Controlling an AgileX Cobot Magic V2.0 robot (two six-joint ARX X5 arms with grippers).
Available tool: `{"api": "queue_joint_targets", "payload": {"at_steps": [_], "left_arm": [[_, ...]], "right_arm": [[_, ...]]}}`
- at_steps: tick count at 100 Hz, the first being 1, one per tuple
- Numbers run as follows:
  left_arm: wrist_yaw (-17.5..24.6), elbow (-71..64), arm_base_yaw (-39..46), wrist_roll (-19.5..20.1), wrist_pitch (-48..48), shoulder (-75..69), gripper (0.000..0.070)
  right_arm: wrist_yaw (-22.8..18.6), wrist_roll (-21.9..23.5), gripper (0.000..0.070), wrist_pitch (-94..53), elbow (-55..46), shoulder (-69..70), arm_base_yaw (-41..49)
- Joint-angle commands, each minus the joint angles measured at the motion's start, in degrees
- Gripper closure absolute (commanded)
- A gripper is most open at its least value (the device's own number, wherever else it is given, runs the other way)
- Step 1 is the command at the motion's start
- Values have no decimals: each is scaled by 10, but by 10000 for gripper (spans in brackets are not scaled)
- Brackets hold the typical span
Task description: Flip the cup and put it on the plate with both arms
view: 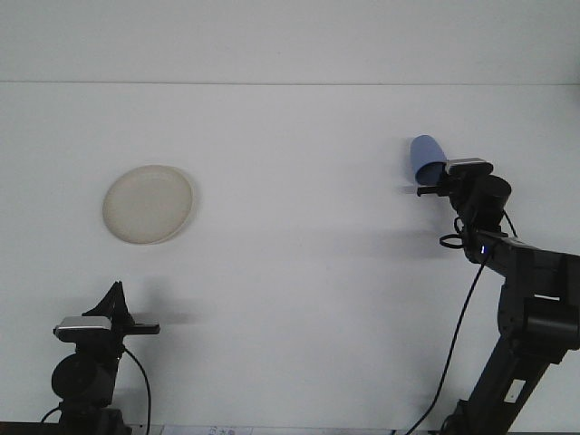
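— Looking over the table from the front, what does the right gripper [428, 183] hold?
— The blue cup [424, 158], clamped near its rim, tilted, base up and to the left, still on the table on the right side.
— And the left gripper [136, 324]?
— Low at the near edge, touching nothing; it is closed. The plate [147, 204] lies well apart, far left.
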Motion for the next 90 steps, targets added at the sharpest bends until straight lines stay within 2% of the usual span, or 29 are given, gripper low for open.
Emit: {"api": "queue_joint_targets", "payload": {"at_steps": [1, 19, 35, 50, 66, 90], "left_arm": [[-2, -11, 1, 7, 8, -1, 684], [-2, -11, 1, 7, 8, -1, 684], [-2, -11, 1, 7, 8, -1, 684], [-2, -11, 1, 7, 8, -1, 684], [-2, -11, 1, 7, 8, -1, 684], [-2, -11, 1, 7, 8, -1, 684]], "right_arm": [[-3, 2, 700, 5, 8, 11, -1], [-3, 5, 700, -20, 8, -13, -1], [-1, 5, 700, -112, 8, -80, -1], [5, 5, 700, -266, 8, -183, 7], [54, 5, 700, -459, 24, -309, 37], [77, 4, 700, -764, 137, -421, 116]]}}
